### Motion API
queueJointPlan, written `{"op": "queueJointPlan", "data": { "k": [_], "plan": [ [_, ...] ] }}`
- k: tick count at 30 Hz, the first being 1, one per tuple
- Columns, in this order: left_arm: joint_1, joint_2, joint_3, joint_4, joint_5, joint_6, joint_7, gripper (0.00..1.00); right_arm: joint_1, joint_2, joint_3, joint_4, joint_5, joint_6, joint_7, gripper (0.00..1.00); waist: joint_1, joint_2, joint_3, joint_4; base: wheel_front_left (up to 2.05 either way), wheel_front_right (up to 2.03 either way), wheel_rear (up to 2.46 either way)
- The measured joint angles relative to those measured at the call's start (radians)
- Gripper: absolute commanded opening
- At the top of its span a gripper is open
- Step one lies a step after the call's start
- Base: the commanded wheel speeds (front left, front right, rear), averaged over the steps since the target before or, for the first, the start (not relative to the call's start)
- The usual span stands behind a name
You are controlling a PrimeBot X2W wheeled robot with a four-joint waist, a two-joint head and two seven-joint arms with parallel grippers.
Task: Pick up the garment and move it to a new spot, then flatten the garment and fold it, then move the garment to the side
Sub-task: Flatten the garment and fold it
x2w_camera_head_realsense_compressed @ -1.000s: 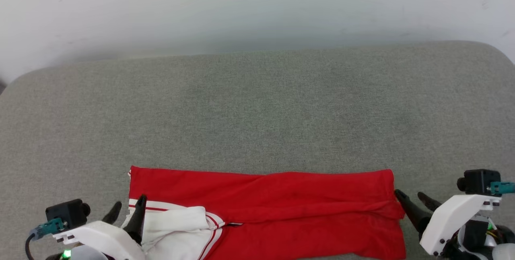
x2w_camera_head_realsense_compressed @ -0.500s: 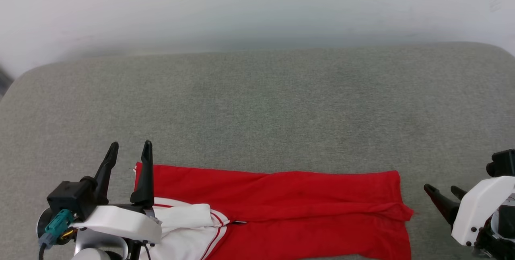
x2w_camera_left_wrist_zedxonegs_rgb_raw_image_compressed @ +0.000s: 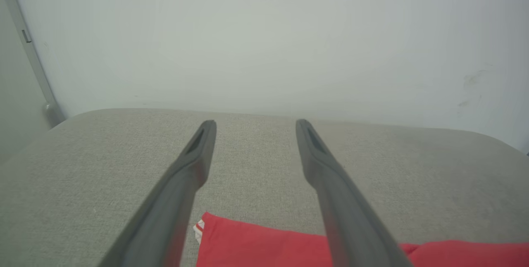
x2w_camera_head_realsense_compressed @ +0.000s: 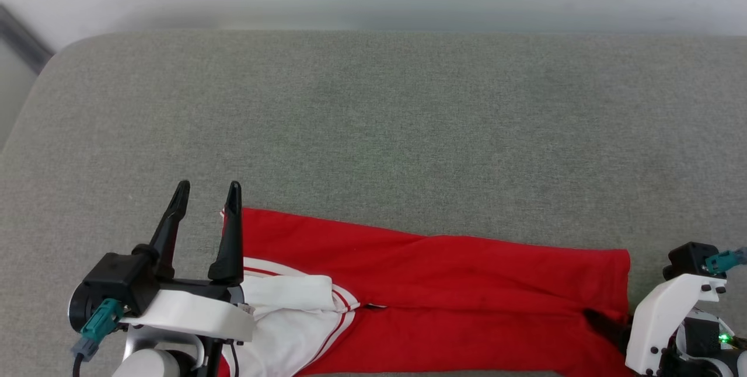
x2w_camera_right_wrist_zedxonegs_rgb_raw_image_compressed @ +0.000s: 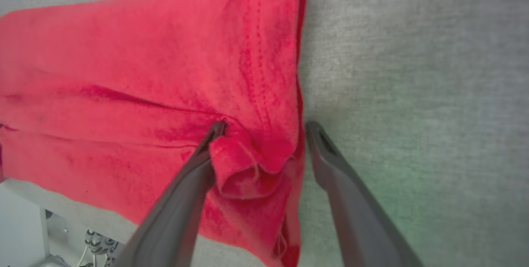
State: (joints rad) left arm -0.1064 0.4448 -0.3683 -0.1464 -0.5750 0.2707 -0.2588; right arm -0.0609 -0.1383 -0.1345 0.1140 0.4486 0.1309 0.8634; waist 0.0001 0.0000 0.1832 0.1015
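- The garment (x2w_camera_head_realsense_compressed: pixel 437 283) is laid as a long red band along the near edge of the grey table (x2w_camera_head_realsense_compressed: pixel 373 132), with a white sleeve at its left end.
- The left gripper (x2w_camera_head_realsense_compressed: pixel 209 185) is poised over that left end, jaws released.
- The right gripper (x2w_camera_right_wrist_zedxonegs_rgb_raw_image_compressed: pixel 266 126) is set astride the bunched right hem, jaws spread and not clenched.

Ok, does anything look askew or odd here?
The red jersey has its hem corner curled up between the fingers of the open right end effector; its white sleeve lies rumpled at the other end.
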Motion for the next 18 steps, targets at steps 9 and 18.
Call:
{"op": "queueJointPlan", "data": {
  "k": [9,18],
  "plan": [
    [-0.001,-0.004,0.001,0.032,0.012,-0.007,-0.001,1.0,-0.033,-0.011,0.029,0.054,0.022,-0.002,0.041,0.0,-0.0001,0.0,0.001,0.011,0.0,0.0,0.0],
    [0.021,0.017,-0.002,0.044,0.012,-0.002,0.019,1.0,-0.07,-0.034,0.049,0.057,0.044,0.0,0.053,0.0,0.0,0.0,-0.06,-0.027,0.0,0.0,0.0]
  ]
}}
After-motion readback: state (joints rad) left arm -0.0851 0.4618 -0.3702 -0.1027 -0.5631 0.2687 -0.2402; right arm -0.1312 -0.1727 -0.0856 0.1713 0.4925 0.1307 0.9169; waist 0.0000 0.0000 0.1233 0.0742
